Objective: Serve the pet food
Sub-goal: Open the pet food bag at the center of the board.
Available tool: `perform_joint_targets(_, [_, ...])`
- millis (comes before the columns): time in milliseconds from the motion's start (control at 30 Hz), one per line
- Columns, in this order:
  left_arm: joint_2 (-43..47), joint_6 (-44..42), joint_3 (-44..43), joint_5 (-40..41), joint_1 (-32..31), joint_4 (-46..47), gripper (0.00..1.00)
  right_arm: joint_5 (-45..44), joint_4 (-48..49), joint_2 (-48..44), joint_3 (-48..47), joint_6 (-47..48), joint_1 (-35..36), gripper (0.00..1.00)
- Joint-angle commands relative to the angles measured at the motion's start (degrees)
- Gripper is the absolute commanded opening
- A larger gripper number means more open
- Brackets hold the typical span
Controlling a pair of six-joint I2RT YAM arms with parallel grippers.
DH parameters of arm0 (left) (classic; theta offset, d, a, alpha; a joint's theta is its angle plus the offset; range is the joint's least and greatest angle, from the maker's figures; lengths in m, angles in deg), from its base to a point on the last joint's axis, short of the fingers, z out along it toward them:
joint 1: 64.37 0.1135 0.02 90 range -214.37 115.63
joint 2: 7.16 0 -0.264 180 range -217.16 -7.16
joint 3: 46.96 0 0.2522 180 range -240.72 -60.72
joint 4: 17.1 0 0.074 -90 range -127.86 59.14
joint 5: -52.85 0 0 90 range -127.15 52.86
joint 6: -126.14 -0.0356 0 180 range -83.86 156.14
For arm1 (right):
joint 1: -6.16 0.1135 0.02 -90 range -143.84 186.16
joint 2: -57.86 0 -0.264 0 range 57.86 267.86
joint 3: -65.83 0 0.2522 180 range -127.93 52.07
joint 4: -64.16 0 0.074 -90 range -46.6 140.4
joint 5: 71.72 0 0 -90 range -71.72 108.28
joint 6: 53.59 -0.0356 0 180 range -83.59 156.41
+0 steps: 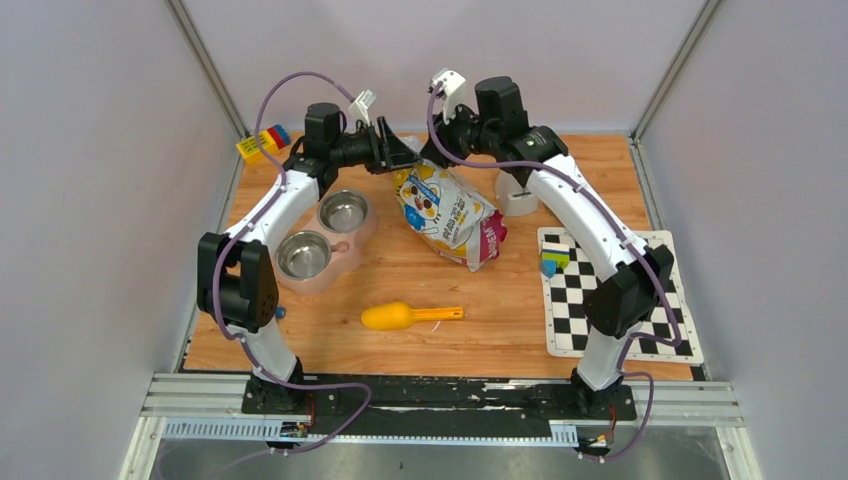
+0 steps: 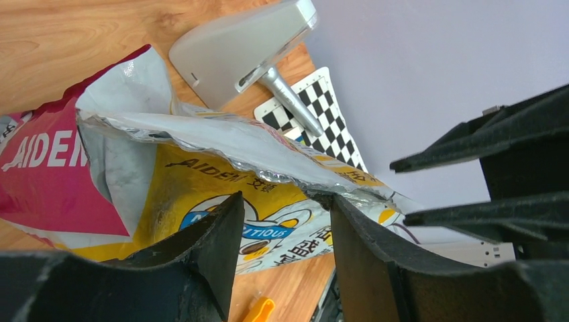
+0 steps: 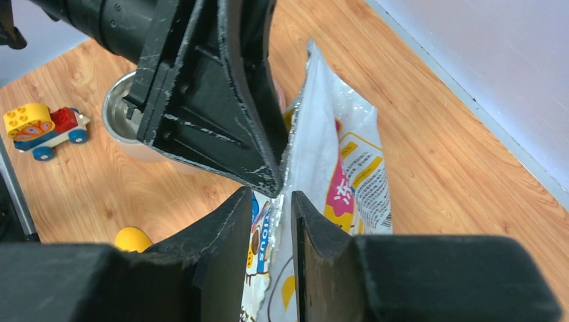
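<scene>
Wooden table (image 1: 420, 290), pet-food bag (image 1: 445, 215) lying eleven-to-five o'clock, mouth at eleven between my arms: left fingers (image 2: 208, 261) open at its lip, right fingers (image 3: 228, 255) narrowly straddling it, grip unclear.

The pet food bag (image 1: 447, 212) lies at mid-back of the table (image 1: 470, 345), with the left gripper (image 1: 402, 156) and right gripper (image 1: 432, 150) at its far end. The double bowl (image 1: 325, 240) sits left of it and the scoop (image 1: 410, 317) in front. A toy (image 1: 262, 143) occupies the back-left corner. On the right lies a mat (image 1: 620, 320) bearing blocks (image 1: 553, 258).
</scene>
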Motion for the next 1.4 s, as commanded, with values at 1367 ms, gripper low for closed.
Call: perform_joint_targets(1367, [-0.56,6.47,-0.13,-4.87,0.09,10.62,0.35,-9.6,-0.85,0.67,-0.24,10.89,3.05,0.08])
